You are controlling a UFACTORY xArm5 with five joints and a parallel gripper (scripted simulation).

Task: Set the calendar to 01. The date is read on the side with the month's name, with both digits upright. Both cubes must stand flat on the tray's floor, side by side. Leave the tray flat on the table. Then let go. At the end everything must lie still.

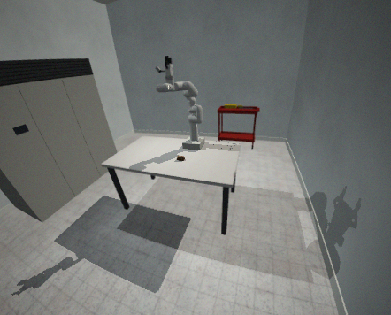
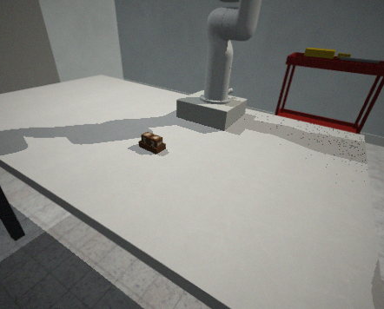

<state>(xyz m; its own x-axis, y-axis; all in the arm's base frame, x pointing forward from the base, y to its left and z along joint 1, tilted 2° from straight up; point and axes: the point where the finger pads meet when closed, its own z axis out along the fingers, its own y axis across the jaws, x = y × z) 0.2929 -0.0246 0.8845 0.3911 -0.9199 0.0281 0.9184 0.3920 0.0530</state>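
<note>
A small brown calendar tray (image 2: 152,147) lies flat on the white table, in front of the arm's base (image 2: 211,111). Two light-faced cubes (image 2: 151,139) stand side by side in it; their digits are too small to read. In the wide view the tray (image 1: 180,158) is a small dark spot on the table. My gripper (image 1: 161,66) is high above the table, far from the tray, pointing upward with fingers open and empty. In the closer view the gripper is out of frame.
A red cart (image 1: 238,121) with yellow items on top stands behind the table on the right, and shows in the closer view (image 2: 337,88). Grey cabinets (image 1: 39,133) line the left wall. The arm's shadow falls across the table's left part.
</note>
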